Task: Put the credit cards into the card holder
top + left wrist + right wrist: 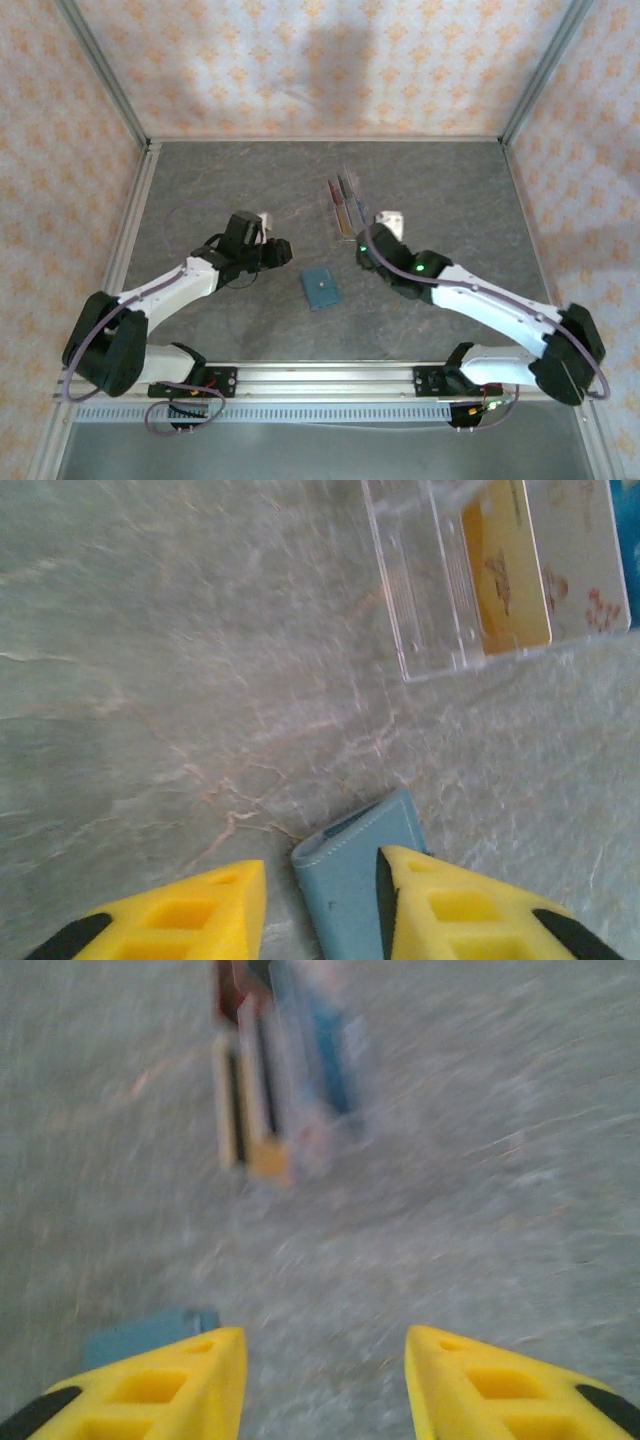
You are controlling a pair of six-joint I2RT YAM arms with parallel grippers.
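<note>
Clear slotted rack (412, 610) on grey marbled table (220, 185), orange-patterned walls (300, 60)

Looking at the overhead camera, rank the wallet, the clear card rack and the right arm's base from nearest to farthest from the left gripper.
1. The wallet: just right of the left gripper, slightly toward the near edge.
2. The clear card rack: farther right and toward the back.
3. The right arm's base: far right, at the near edge.

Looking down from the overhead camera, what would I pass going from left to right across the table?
Left arm's fingers → small teal wallet → clear rack holding cards → right arm's fingers.
</note>
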